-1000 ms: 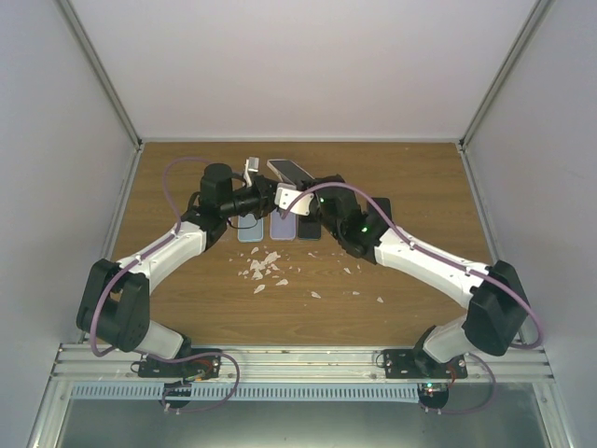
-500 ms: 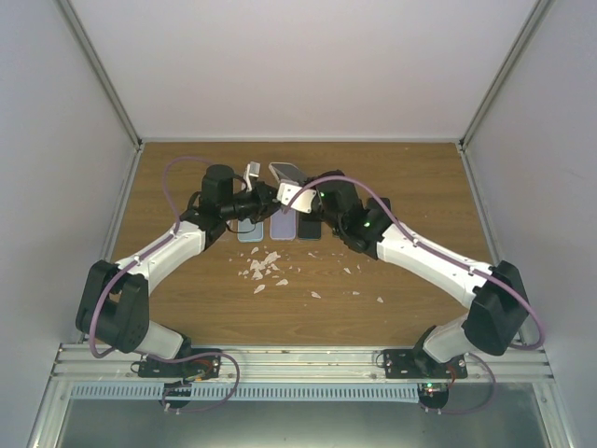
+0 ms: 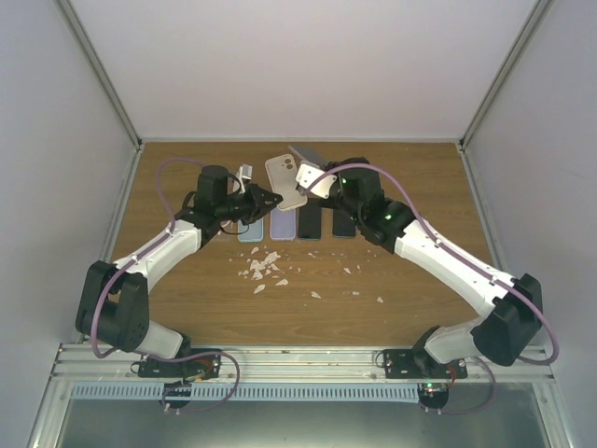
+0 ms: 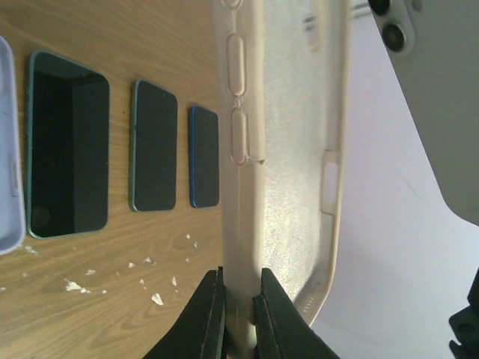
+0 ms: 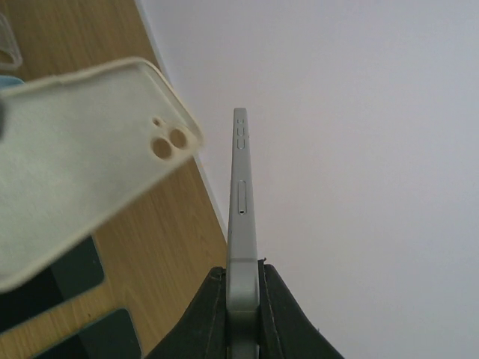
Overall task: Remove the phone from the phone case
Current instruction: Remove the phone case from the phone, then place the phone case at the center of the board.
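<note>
While the left gripper [image 4: 239, 290] clamps the edge of the empty cream phone case [image 4: 288, 142], the right gripper [image 5: 243, 275] pinches the phone [image 5: 241, 217] edge-on. Both hang apart above the wooden table [image 3: 205, 301].

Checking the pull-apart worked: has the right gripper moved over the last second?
Yes. The right gripper, shut on the phone, shifted right and farther back, judged against the row of phones on the table.
</note>
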You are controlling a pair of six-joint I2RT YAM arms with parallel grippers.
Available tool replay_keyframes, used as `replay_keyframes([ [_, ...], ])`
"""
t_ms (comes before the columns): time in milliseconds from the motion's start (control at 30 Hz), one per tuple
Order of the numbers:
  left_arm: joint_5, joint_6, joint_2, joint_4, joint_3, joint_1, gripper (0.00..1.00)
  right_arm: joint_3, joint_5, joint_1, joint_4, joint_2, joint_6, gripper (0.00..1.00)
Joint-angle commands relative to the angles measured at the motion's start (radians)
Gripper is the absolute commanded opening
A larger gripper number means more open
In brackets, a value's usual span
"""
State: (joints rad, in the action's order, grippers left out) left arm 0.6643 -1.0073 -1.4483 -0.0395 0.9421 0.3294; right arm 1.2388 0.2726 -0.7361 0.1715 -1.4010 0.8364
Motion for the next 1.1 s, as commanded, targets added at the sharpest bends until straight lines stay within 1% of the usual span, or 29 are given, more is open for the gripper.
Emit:
replay_keyframes([
  [0,-0.024,0.072,0.034,-0.014,-0.007,-0.026,0.0,0.018,0.029,0.022,-0.007,0.071,-0.015,0.01],
  [233,-0.025,0.195,0.047,0.022,0.021,-0.044,0.0,0.018,0.018,0.043,0.036,0.129,-0.006,0.0],
  [300,-0.017,0.25,0.05,0.032,0.033,-0.052,0.0,0.012,0.016,0.055,0.043,0.147,-0.003,0.0],
  [433,0.029,0.41,0.053,0.109,0.088,-0.082,0.0,-0.008,0.015,0.085,0.061,0.181,0.001,0.0],
  [567,0.083,0.615,0.041,0.251,0.178,-0.123,0.0,-0.035,0.011,0.122,0.078,0.219,-0.004,0.0],
  [667,0.135,0.775,0.033,0.364,0.232,-0.164,0.0,-0.051,0.005,0.156,0.088,0.241,-0.01,0.01],
  [733,0.146,0.851,0.035,0.431,0.263,-0.202,0.0,-0.056,0.002,0.172,0.094,0.251,-0.016,0.01],
  [833,0.088,0.978,0.043,0.539,0.305,-0.246,0.0,-0.073,-0.001,0.189,0.098,0.268,-0.01,0.01],
  [933,0.056,1.092,0.071,0.607,0.299,-0.312,0.0,-0.103,0.002,0.2,0.086,0.286,0.007,0.0],
  [1067,0.096,1.218,0.095,0.678,0.264,-0.441,0.0,-0.118,-0.01,0.22,0.091,0.297,0.002,0.0],
])
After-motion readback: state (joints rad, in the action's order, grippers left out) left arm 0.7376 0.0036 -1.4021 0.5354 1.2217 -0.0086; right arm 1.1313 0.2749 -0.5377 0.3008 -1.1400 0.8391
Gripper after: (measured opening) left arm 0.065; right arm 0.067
